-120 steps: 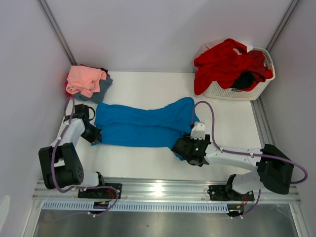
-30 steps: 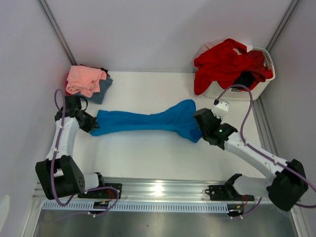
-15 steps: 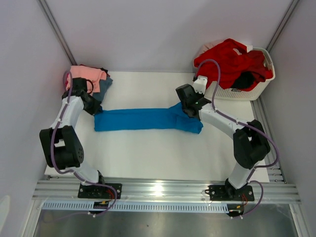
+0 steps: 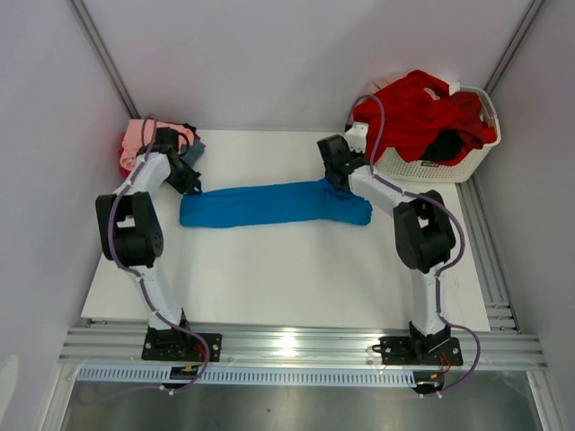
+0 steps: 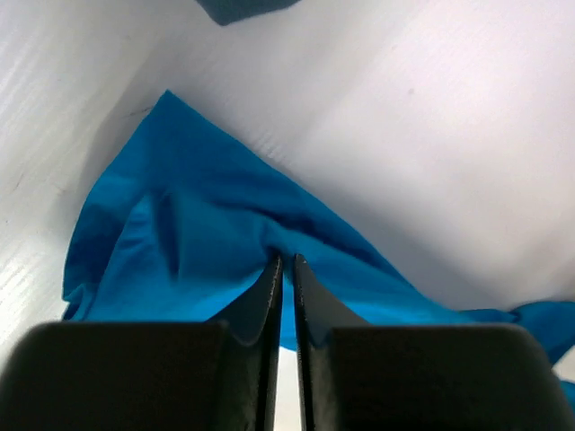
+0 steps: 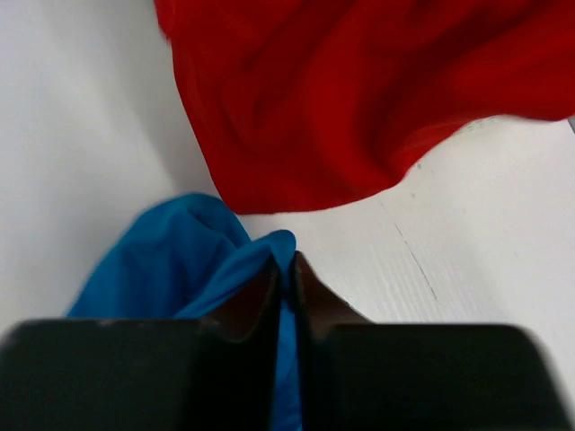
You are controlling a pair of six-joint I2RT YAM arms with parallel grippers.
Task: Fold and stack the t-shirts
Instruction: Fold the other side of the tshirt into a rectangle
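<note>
The bright blue t-shirt [image 4: 269,204] lies as a long narrow band across the back half of the white table [image 4: 269,278]. My left gripper [image 4: 190,182] is at its left end, jaws a sliver apart, and blue cloth [image 5: 180,242] bunches into the fingertips [image 5: 287,260]. At the right end my right gripper [image 4: 334,180] pinches a fold of the same shirt [image 6: 171,260] between nearly closed fingers [image 6: 286,260]. A salmon pink t-shirt [image 4: 135,135] tops a small pile at the back left. A red t-shirt [image 4: 413,108] and a black one [image 4: 445,144] sit in the basket.
The white slatted basket [image 4: 422,166] stands at the back right, and the red cloth [image 6: 359,90] hangs down just beyond my right fingertips. A dark slate-blue edge [image 5: 238,9] of the pile shows above my left gripper. Grey walls close in on three sides.
Both arms have swept from the front towards the back, carrying the shirt's near edge over it. The shirt has gone from a broad spread to a narrow folded band. The left jaws have eased slightly and the right ones have closed most of the way.
</note>
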